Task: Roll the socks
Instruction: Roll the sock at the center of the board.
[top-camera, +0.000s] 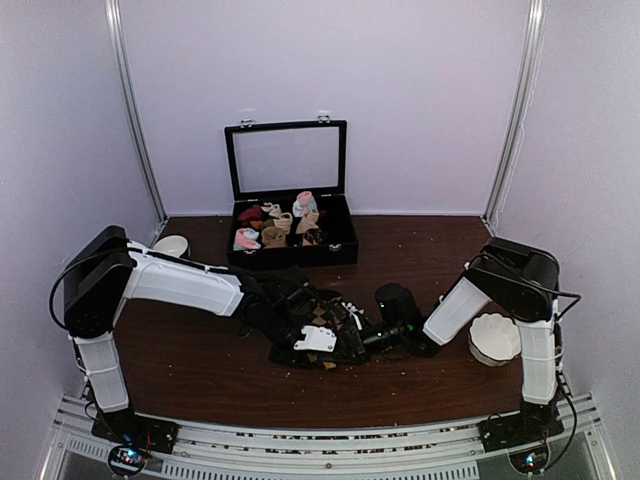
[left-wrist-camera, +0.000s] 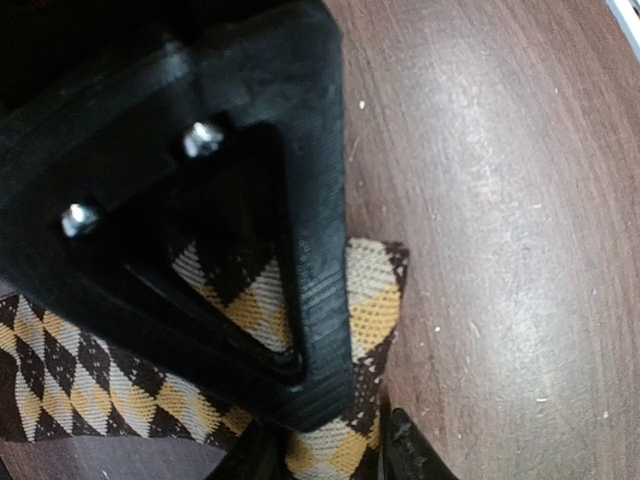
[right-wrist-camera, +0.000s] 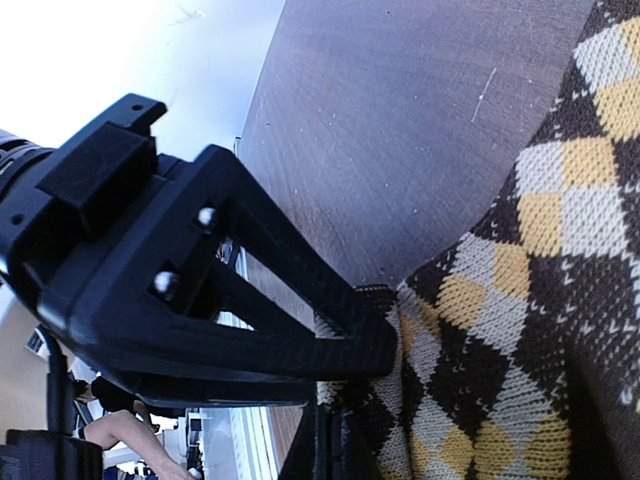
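left gripper (left-wrist-camera: 325, 432) finger up close, straddling socks (left-wrist-camera: 375, 300), can't tell if pinched. right gripper (right-wrist-camera: 352, 395) clamped on socks. tip: pull fabric taut, roll tight.

Left hand (top-camera: 318, 342) and right hand (top-camera: 366, 340) meet at socks (top-camera: 322, 317).

Pale lilac walls (top-camera: 400, 90) close in the back and both sides, with a slim metal post (top-camera: 136, 120) running up each rear corner. The table (top-camera: 200, 370) is dark brown wood, dusted with light specks. A ribbed metal rail (top-camera: 330, 440) edges its near side under soft, even light.
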